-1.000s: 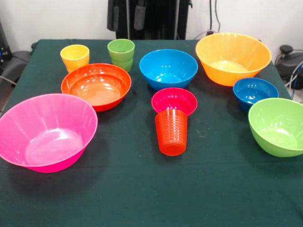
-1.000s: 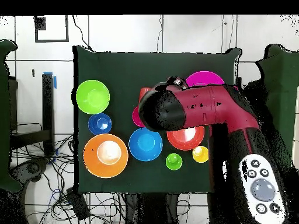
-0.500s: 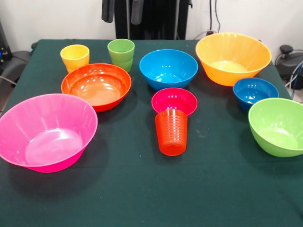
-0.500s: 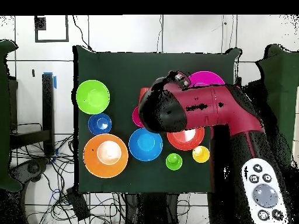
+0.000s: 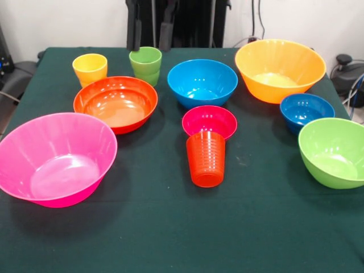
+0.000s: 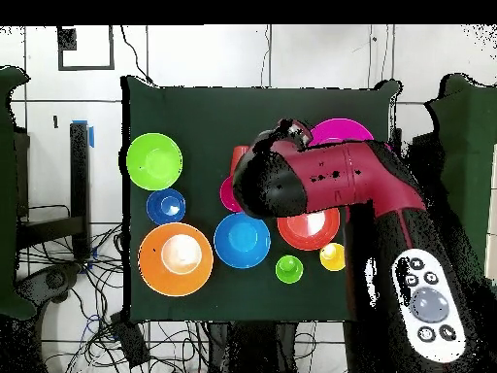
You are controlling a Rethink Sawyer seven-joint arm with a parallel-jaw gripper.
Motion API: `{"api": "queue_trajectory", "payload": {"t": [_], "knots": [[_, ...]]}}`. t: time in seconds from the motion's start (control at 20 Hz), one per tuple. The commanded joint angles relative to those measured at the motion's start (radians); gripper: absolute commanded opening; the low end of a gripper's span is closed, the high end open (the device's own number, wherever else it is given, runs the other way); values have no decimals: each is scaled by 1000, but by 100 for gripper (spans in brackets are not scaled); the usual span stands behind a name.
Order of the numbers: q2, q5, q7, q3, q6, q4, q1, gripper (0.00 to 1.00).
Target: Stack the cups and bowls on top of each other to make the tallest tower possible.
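Nothing stacked yet. Gripper (image 5: 151, 34) open, empty, high above cloth between big pink bowl and red cup; next: descend, grasp.

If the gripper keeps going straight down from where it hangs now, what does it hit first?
Probably the bare tablecloth: the open gripper hangs high above the gap between the big pink bowl and the red cup. Depth is unclear.
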State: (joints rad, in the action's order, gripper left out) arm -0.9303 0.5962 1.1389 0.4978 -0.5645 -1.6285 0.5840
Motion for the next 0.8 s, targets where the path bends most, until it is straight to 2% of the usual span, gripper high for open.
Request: {"api": "queue_trajectory", "payload": {"t": [0.05, 0.45, 0.8], "knots": [[140, 120, 28, -81, -94, 37, -58, 100], [159, 118, 6, -82, -51, 31, -17, 100], [145, 119, 23, -104, -24, 53, -22, 100]]}}
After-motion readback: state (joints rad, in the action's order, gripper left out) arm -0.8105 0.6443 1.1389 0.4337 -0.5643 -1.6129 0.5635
